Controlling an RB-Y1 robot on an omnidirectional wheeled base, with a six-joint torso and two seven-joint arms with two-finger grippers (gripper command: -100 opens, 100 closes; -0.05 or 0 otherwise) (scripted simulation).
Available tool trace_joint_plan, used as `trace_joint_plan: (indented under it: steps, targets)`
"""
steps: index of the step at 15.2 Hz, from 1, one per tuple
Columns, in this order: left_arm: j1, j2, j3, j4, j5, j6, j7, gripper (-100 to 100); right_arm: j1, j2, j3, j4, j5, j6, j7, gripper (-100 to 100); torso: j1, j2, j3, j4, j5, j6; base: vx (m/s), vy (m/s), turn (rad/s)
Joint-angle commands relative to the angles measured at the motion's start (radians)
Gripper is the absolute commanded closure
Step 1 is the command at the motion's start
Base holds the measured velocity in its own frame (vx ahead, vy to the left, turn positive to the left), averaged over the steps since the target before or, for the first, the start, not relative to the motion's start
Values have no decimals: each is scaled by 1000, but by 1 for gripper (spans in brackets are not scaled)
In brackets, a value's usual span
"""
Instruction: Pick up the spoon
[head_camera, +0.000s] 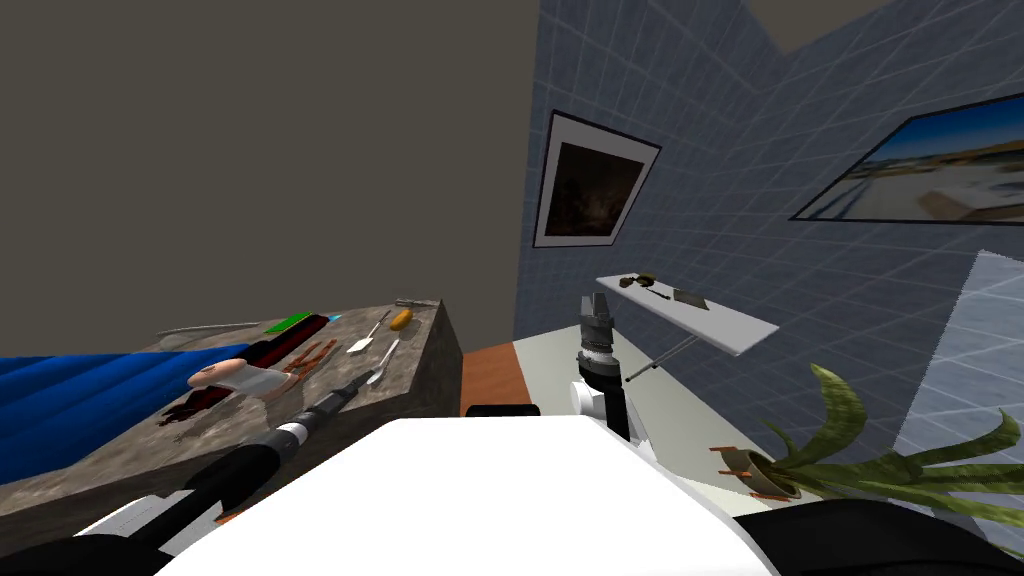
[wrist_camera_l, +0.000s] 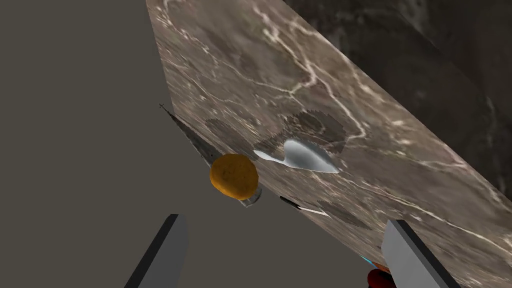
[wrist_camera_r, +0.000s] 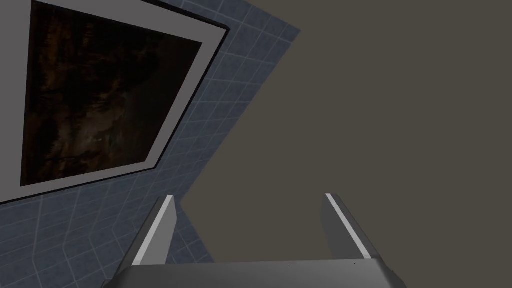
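**Left end effector open by the spoon**

A blue cloth (head_camera: 70, 390) covers the far left of the marbled bench (head_camera: 120, 450) (wrist_camera_l: 260, 65). The left end effector (head_camera: 350, 389) (wrist_camera_l: 285, 220) hovers over the bench's near right part, released and spread wide, grasping nothing. The spoon (head_camera: 381, 368) (wrist_camera_l: 305, 156) lies flat on the bench just ahead of it, bowl end nearest and untouched. An orange, potato-like item (head_camera: 400, 319) (wrist_camera_l: 233, 175) lies beyond the spoon, by the bench's far edge. Well to the right, clear of the bench, the right end effector (head_camera: 597, 303) (wrist_camera_r: 248, 197) points upward with its 2 fingers apart, empty.
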Motion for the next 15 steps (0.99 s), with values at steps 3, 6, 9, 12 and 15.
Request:
trace_joint_plan:
  steps: [3, 6, 9, 12, 15]
  targets:
    - [58, 86, 13, 37, 10, 62, 11, -100, 0, 0, 0, 0, 0, 0, 0, 0, 0, -1, 0, 0, 0, 1, 49, -26, -333]
    - [86, 123, 19, 54, 15, 86, 17, -100, 0, 0, 0, 0, 0, 0, 0, 0, 0, -1, 0, 0, 0, 0, 41, -18, -185]
    - [119, 165, 24, 74, 22, 115, 23, -100, 0, 0, 0, 0, 0, 0, 0, 0, 0, 0, 0, 0, 0, 0, 40, -15, -235]
    - [131, 172, 24, 78, 22, 120, 23, -100, 0, 0, 0, 0, 0, 0, 0, 0, 0, 0, 0, 0, 0, 0, 34, -9, -163]
    - [88, 139, -7, 135, 11, 108, 11, -100, 0, 0, 0, 0, 0, 0, 0, 0, 2, 1, 1, 0, 1, 0, 28, 20, -97]
